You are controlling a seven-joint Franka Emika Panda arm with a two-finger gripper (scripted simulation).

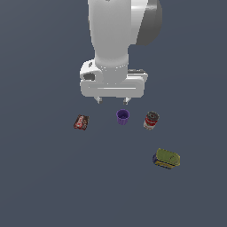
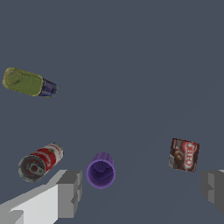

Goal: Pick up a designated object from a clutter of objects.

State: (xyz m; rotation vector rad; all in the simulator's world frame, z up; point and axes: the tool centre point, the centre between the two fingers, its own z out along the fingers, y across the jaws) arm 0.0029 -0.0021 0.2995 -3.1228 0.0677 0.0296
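Note:
The designated object, a flat olive-yellow tin with dark blue sides, lies on the floor at the exterior view's lower right; it also shows in the wrist view. My gripper hangs open and empty above the clutter, well away from the tin and just behind the purple cup. In the wrist view the two fingers stand wide apart with the cup between them. The red-and-white can stands beside the cup. The red-brown packet lies at the exterior view's left.
The can and the packet lie on either side of the cup in the wrist view. The dark grey floor spreads all around.

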